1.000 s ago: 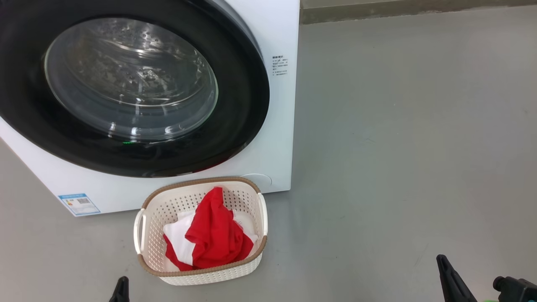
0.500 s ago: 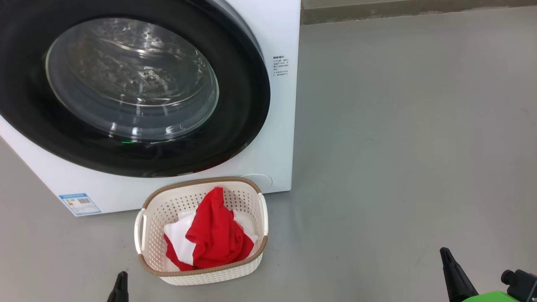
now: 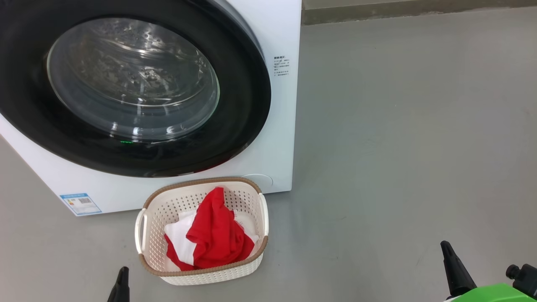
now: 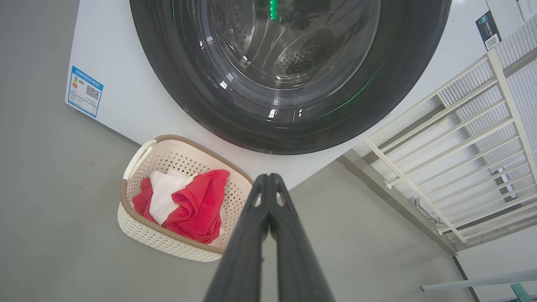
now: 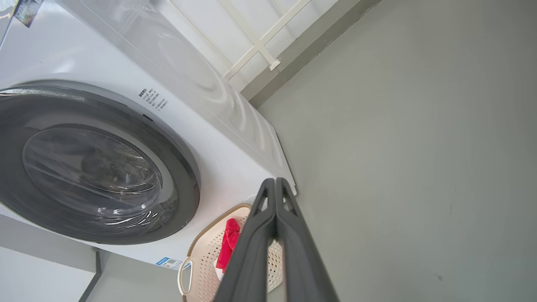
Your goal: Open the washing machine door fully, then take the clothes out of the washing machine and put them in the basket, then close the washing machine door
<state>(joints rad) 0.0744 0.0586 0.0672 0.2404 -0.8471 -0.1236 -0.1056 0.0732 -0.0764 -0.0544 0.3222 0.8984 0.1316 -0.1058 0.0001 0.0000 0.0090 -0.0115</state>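
Observation:
The white washing machine (image 3: 268, 138) fills the upper left of the head view, and its black-rimmed glass door (image 3: 134, 84) lies flat against its front. On the floor in front stands the cream basket (image 3: 200, 230) holding the red and white clothes (image 3: 209, 237). My left gripper (image 3: 121, 279) pokes up at the bottom edge, left of the basket, and is shut with nothing held. My right gripper (image 3: 451, 262) rises at the lower right, well clear of the basket, also shut and empty. Both wrist views show the door (image 4: 289, 75) (image 5: 92, 167), the basket (image 4: 138, 218) and pressed-together fingers (image 4: 268, 197) (image 5: 275, 201).
Grey floor (image 3: 398, 147) stretches to the right of the machine up to a wall skirting (image 3: 419, 10). A white railing (image 4: 461, 147) stands beside the machine in the left wrist view. A green part of my right arm (image 3: 491, 293) shows at the bottom right.
My right gripper has risen a little higher in the head view and more of the green arm part has come in. The basket, clothes and door stay put.

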